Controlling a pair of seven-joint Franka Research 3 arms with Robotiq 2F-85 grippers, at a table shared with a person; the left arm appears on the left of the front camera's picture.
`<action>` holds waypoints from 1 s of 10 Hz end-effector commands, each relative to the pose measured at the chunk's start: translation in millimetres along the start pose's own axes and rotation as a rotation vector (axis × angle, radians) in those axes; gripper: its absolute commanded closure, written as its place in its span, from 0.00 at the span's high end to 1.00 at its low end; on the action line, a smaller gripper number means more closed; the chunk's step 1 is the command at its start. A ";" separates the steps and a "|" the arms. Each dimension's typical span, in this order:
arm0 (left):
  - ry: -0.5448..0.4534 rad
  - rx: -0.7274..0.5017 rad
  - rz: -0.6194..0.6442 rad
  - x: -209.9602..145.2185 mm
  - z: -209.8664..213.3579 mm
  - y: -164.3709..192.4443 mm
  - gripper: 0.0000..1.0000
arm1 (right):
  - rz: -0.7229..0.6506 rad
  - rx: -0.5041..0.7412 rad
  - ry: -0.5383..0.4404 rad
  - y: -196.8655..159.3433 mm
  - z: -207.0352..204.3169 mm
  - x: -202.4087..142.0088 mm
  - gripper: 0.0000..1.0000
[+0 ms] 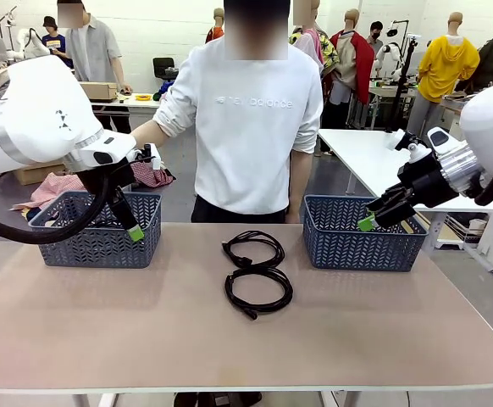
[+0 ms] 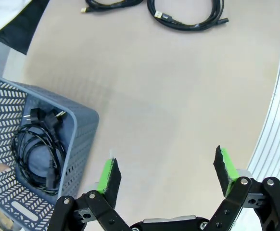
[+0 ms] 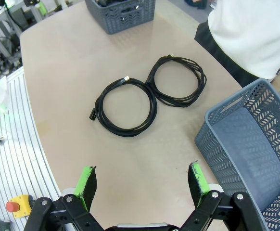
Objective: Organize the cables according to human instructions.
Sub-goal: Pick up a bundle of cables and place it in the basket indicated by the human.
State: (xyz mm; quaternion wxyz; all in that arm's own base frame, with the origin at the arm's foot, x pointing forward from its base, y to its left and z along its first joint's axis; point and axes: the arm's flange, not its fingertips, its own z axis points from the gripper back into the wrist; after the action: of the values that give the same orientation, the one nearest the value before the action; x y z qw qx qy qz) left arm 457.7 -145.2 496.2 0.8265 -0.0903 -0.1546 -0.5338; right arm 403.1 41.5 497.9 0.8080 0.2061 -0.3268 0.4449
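Observation:
Two cables lie coiled side by side mid-table in front of the person: the far cable point(image 1: 252, 233) point(image 3: 178, 102) and the near cable point(image 1: 259, 310) point(image 3: 125, 133). The left wrist view catches them at its top edge, one cable point(image 2: 188, 26) beside the other cable point(image 2: 113, 5). More black cables point(image 2: 36, 154) sit inside the left basket point(image 1: 94, 242) point(image 2: 82, 144). My left gripper point(image 1: 132, 227) point(image 2: 166, 173) hangs open beside that basket, holding nothing. My right gripper point(image 1: 369, 220) point(image 3: 142, 180) hovers open beside the right basket point(image 1: 357, 246) point(image 3: 222, 139), whose inside looks bare.
A person in a white sweatshirt point(image 1: 251, 127) stands at the far edge between the baskets. The left basket point(image 3: 125, 19) shows at the top of the right wrist view. A ribbed metal rail point(image 2: 274, 120) and a red stop button point(image 3: 14, 206) lie off the table's near side.

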 end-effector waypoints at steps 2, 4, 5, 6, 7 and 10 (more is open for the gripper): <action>0.002 0.009 0.007 -1.7 0.4 1.7 1.00 | 0.019 0.014 -0.036 -3.5 -1.1 0.5 1.00; 0.002 0.009 0.007 -1.7 0.4 1.7 1.00 | 0.019 0.014 -0.036 -3.5 -1.1 0.5 1.00; 0.002 0.009 0.007 -1.7 0.4 1.7 1.00 | 0.019 0.014 -0.036 -3.5 -1.1 0.5 1.00; 0.002 0.009 0.007 -1.7 0.4 1.7 1.00 | 0.019 0.014 -0.036 -3.5 -1.1 0.5 1.00; 0.000 0.000 0.000 0.0 0.0 0.0 1.00 | 0.019 0.014 -0.036 -3.5 -1.1 0.5 1.00; 0.090 0.046 -0.277 45.6 -19.1 -6.2 1.00 | 0.019 0.014 -0.036 -3.5 -1.1 0.5 1.00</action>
State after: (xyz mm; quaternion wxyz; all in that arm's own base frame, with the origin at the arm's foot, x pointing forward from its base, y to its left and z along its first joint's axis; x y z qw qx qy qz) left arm 462.8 -178.1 494.7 0.7898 -0.0529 -0.1389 -0.5951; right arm 403.1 41.6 497.9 0.8079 0.2061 -0.3268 0.4450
